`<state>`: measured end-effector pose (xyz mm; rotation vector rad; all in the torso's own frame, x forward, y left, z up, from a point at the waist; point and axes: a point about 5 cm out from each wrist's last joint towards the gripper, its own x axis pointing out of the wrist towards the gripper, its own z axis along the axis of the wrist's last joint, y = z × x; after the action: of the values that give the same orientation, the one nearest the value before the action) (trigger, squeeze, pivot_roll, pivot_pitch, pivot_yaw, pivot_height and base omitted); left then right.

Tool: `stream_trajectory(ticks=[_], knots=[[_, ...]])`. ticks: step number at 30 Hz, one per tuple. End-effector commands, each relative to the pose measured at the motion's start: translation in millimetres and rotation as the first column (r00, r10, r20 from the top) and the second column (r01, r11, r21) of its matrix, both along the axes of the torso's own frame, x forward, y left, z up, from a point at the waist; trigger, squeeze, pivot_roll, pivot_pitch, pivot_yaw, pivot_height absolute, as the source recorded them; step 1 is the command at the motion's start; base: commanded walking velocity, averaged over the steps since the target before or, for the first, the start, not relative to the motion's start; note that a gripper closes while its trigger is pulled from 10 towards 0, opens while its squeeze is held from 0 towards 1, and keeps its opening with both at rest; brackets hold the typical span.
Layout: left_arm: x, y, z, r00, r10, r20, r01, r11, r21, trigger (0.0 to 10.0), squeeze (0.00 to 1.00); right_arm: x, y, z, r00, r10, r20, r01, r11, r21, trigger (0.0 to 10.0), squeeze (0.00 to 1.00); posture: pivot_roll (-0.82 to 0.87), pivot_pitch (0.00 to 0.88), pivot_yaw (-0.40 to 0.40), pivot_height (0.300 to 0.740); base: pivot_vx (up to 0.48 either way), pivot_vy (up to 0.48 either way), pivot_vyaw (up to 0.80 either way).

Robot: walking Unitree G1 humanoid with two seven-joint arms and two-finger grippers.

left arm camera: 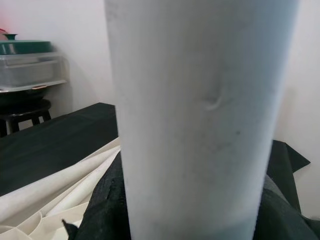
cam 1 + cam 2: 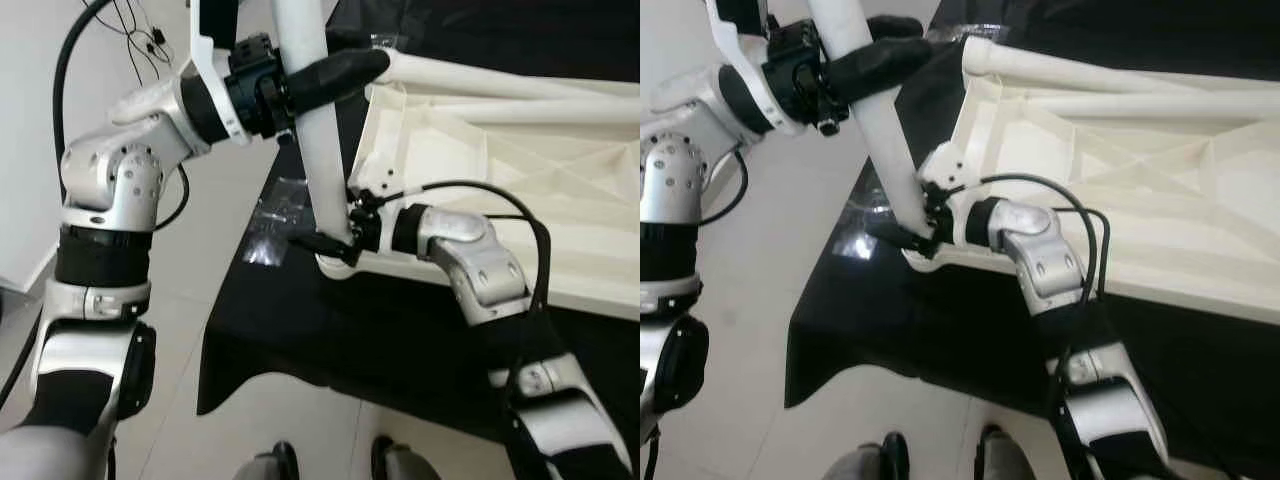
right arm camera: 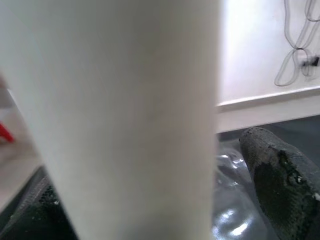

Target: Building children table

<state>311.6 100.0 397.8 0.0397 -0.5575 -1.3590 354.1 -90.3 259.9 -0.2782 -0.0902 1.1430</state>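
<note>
Claws first: your left claw (image 2: 335,72) is clamped around the upper part of the white table leg (image 2: 322,170), its black fingers (image 1: 102,210) wrapped on either side of the tube. Your right claw (image 2: 335,243) is open around the same leg at its foot, right where the leg meets the corner of the upturned white tabletop (image 2: 520,170). In the right wrist view you see one black finger (image 3: 282,185) beside the leg, with crinkled clear plastic behind it.

The leg stands nearly upright, leaning slightly, its lower end seated at the tabletop's near-left corner. The tabletop lies underside up on the bench (image 2: 300,320), which is draped in black cloth; its ribbed frame faces you. A second white leg (image 2: 500,80) lies along the tabletop's far edge. A small clear plastic bag (image 2: 275,215) rests on the cloth just left of the corner. Below, on the pale tiled floor (image 2: 220,200), you see a person's feet (image 2: 285,462).
</note>
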Motion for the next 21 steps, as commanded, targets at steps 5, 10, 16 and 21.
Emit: stream_trajectory(ticks=[5,10,16,21], knots=[[-3.9,-18.9,-15,0.996,-0.089,-0.003,0.089,0.991,0.097,0.0,0.0,-2.3,24.5,10,0.973,0.229,-0.024,-0.228,0.973,0.036,10.0,0.0,0.0,0.298,0.132,0.74,0.0,0.0,0.0],[-13.8,-33.5,-20,0.992,-0.124,0.015,0.121,0.984,0.132,0.0,0.0,-2.8,29.1,10,0.957,0.286,-0.043,-0.284,0.958,0.044,9.8,0.0,0.0,0.297,0.133,0.74,0.0,0.0,0.0],[-26.8,-51.8,-25,0.983,-0.181,0.029,0.174,0.97,0.173,0.0,0.0,-2.0,30.9,10,0.941,0.333,-0.06,-0.332,0.943,0.034,0.0,0.0,-0.01,0.294,0.138,0.74,0.0,0.0,0.0],[-25.9,-53.0,-26,0.982,-0.188,0.028,0.181,0.968,0.173,0.0,0.0,-0.1,29.1,7,0.943,0.325,-0.066,-0.325,0.946,0.022,0.0,0.0,-0.01,0.295,0.141,0.74,0.0,0.0,0.0]])
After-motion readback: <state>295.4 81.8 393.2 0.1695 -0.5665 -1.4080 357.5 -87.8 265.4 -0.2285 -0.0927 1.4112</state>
